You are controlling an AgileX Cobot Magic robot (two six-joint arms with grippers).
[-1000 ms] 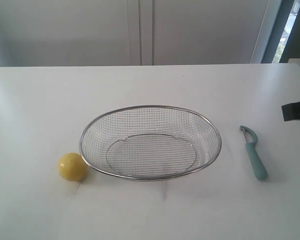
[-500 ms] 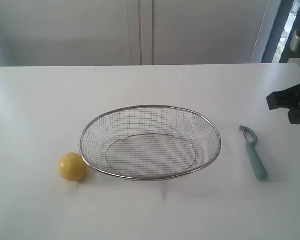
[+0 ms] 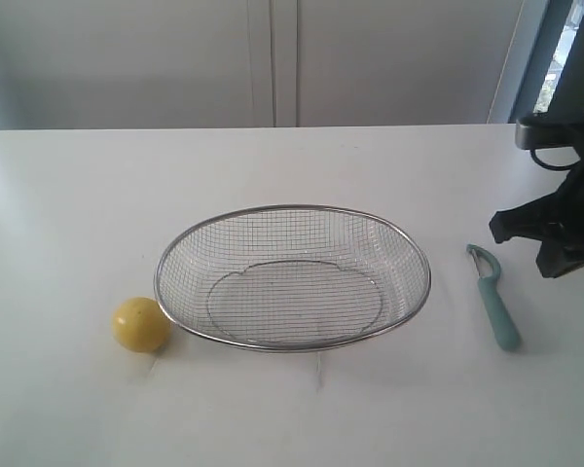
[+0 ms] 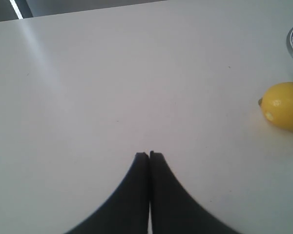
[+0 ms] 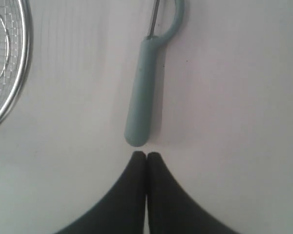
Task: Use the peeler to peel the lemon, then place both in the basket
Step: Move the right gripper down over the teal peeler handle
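My left claw (image 4: 149, 155) and right claw (image 5: 146, 155) are pinched together, empty; the lemon (image 3: 141, 324) and the peeler (image 3: 493, 297) lie outside the basket (image 3: 292, 207); nothing done yet.

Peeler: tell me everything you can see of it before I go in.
The peeler is slim, with a pale teal-green handle that looks like plastic and a curved head holding a thin metal blade. It lies flat on the white table, right of the basket in the exterior view and apart from it, head toward the far side. Nothing holds it; the shut right gripper hovers well above the table, seemingly not touching.
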